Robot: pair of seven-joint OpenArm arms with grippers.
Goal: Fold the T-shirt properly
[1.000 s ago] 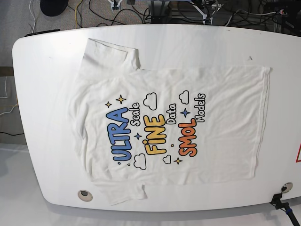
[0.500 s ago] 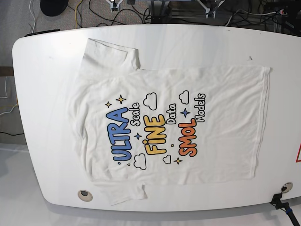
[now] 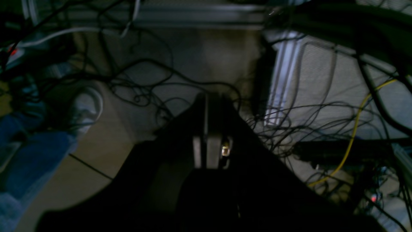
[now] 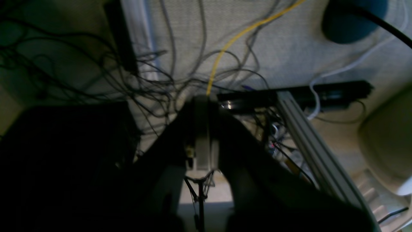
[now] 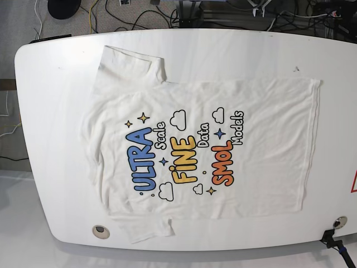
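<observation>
The T-shirt lies spread flat and print-up on the white table, collar to the left and hem to the right. One sleeve reaches toward the far edge, the other toward the near edge. Neither gripper touches it. In the left wrist view my left gripper hangs over the floor behind the table, its fingers pressed together and holding nothing. My right gripper looks the same in the right wrist view, shut and empty above a tangle of cables.
Behind the far table edge run many cables and an aluminium frame. A yellow cable crosses the floor. A round insert sits by the near left edge, and a black clamp at the near right corner.
The small gripper tips at the top edge of the base view have drifted outward and nearly left the frame. The T-shirt has not moved.
</observation>
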